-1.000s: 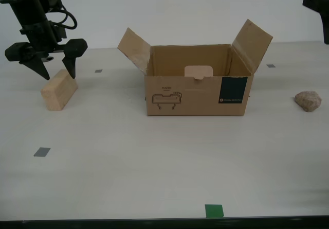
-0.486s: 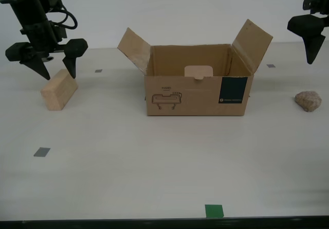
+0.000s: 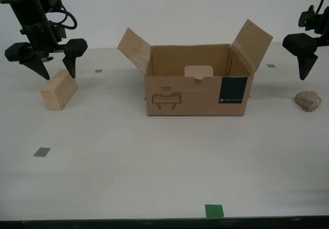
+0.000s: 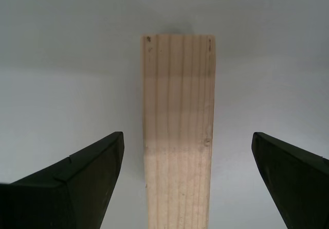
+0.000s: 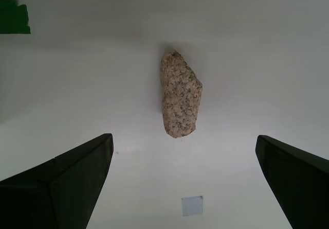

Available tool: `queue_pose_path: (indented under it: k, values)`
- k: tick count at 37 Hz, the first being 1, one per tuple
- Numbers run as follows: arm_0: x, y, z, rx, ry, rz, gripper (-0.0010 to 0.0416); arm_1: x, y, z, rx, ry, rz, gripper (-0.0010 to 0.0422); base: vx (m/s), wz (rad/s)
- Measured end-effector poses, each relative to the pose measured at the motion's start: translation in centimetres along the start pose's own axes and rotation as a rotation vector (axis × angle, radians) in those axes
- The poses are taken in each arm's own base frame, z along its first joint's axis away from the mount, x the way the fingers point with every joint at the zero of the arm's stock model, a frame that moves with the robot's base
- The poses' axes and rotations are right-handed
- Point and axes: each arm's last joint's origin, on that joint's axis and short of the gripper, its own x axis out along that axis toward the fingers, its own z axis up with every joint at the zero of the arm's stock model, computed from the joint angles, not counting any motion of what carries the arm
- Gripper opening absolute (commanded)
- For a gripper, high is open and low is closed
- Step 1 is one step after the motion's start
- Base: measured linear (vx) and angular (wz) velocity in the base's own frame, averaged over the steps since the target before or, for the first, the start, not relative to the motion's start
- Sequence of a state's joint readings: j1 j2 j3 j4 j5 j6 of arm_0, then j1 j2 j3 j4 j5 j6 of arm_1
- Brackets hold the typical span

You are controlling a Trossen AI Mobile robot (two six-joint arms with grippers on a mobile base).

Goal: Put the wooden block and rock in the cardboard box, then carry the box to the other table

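Observation:
The cardboard box (image 3: pixel 195 92) stands open in the middle of the table, its two side flaps upright. In the exterior view's left the wooden block (image 3: pixel 59 89) lies on the table. My second gripper (image 3: pixel 58 73) hangs open just above it, one finger on either side. The second wrist view shows the wooden block (image 4: pixel 179 136) running lengthwise between the spread fingers of my second gripper (image 4: pixel 187 136). The rock (image 3: pixel 307 100) lies in the exterior view's right. My first gripper (image 3: pixel 316 72) hovers open above the rock, untouched; the rock (image 5: pixel 180 95) sits ahead of my first gripper (image 5: pixel 184 139).
The smooth off-white table (image 3: pixel 154 162) carries grey tape squares (image 3: pixel 42 151) and a green tape mark (image 3: pixel 214 211) near its front edge. Beside the rock lie another green mark (image 5: pixel 13 17) and a grey square (image 5: pixel 192 206).
My first gripper has come down into the exterior view's right, lowering toward the rock. My second gripper, the block, the box and the rock have not moved.

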State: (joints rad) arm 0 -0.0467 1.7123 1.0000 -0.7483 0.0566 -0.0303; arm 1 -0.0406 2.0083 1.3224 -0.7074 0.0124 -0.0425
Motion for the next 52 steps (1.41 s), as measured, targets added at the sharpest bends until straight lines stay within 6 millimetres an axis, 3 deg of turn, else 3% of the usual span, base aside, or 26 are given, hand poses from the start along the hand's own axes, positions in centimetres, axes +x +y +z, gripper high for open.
queue_pose_path:
  k: [19,31,52]
  values:
    - [2.2,0.2,-0.8,0.007,-0.077,-0.002,0.0386,0.0,0.0,0.0,0.0,0.0,0.0,0.0339,0.0,0.0]
    - [6.0,0.4,-0.5,0.002,0.033,0.001,0.0364,0.0,0.0,0.0,0.0,-0.002,0.0,0.0339,0.0,0.0]
    - [5.9,0.4,0.4,0.002,-0.005,0.0,0.0328,0.0,0.0,0.2,0.008,-0.026,0.0,0.0339,0.0,0.0]
